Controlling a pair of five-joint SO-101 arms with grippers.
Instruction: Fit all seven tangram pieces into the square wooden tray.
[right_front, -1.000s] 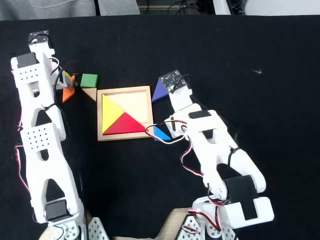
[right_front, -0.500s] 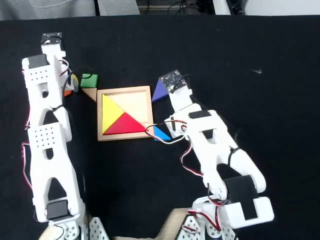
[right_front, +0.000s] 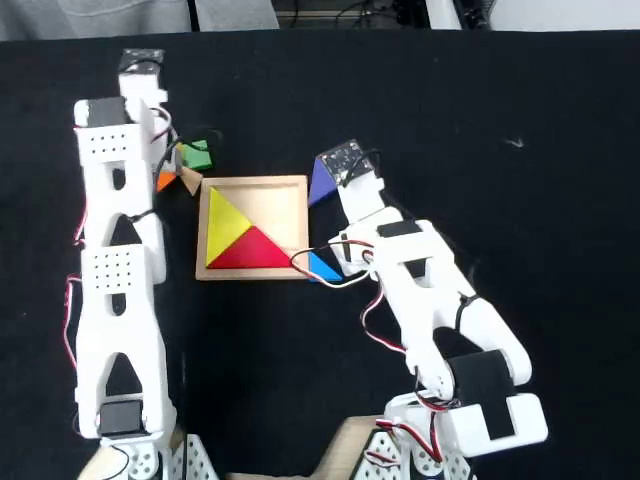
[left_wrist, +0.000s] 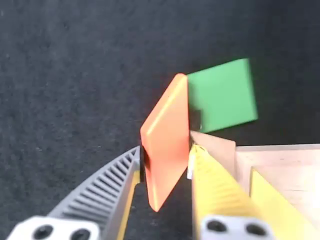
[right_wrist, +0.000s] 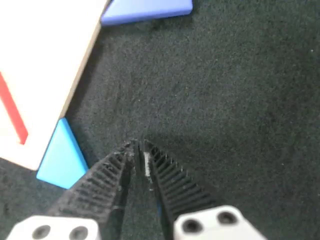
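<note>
The square wooden tray (right_front: 300, 228) lies mid-table with a yellow triangle (right_front: 225, 220) and a red triangle (right_front: 255, 250) inside. My left gripper (right_front: 165, 176) hangs just off the tray's far left corner, shut on an orange piece (left_wrist: 165, 142) held flat. Beside it lie a tilted green square (right_front: 197, 156) and a tan piece (right_front: 188, 184). A dark blue triangle (right_front: 320, 184) touches the tray's far right corner. A light blue triangle (right_front: 323, 267) sits at its near right corner. My right gripper (right_wrist: 138, 146) is shut and empty over bare cloth between the two blue triangles.
In the left wrist view the green square (left_wrist: 222, 95) and tan piece (left_wrist: 216, 148) sit right behind the orange piece, by the tray rim (left_wrist: 280, 149). Black cloth covers the whole table, with free room to the right and front of the tray.
My left arm has swung right toward the tray with the orange piece. The green square shifted right and turned, and the tray slid slightly right. The right arm stayed still.
</note>
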